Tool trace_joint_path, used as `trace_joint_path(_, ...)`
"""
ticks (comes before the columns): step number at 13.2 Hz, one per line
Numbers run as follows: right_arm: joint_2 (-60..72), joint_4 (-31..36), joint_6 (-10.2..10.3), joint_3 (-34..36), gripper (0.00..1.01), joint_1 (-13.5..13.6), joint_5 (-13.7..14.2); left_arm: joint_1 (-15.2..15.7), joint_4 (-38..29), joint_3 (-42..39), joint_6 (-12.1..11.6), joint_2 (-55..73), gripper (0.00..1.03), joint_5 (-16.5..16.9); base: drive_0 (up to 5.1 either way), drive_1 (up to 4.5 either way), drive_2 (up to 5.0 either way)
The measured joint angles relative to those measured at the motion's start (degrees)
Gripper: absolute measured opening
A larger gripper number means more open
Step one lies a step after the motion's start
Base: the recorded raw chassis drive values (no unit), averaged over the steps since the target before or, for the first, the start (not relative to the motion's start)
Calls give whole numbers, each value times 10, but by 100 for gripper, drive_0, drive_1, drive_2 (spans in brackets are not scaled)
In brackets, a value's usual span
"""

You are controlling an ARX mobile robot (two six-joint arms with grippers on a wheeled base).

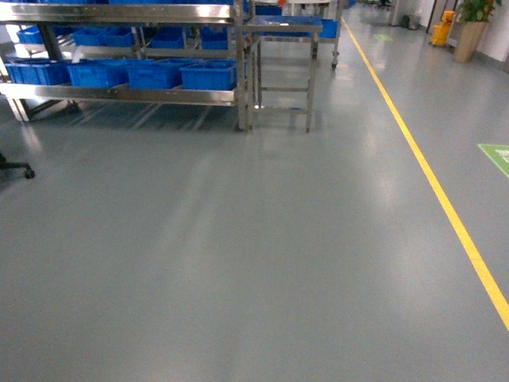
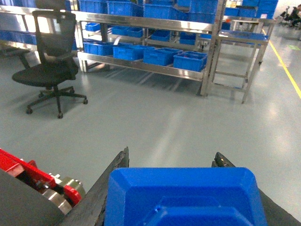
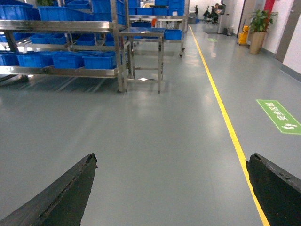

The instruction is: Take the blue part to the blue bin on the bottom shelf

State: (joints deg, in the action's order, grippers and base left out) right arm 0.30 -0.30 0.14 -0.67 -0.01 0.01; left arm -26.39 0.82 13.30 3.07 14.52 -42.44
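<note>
Blue part in left gripper; office chair nr rack.

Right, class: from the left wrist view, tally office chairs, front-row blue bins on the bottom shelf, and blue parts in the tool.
Office chair: 1
Blue bin, front row of bottom shelf: 4
Blue part in left tool: 1
Total: 6

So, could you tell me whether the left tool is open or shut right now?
Shut on the blue part: in the left wrist view, the left tool has a finger against each side of it.
</note>
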Motion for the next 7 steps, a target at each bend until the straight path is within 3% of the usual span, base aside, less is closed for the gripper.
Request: trace_joint_path(7, 0, 0, 0, 0, 98, 0, 0, 0, 0, 0, 0, 0, 43, 0, -153, -153, -153)
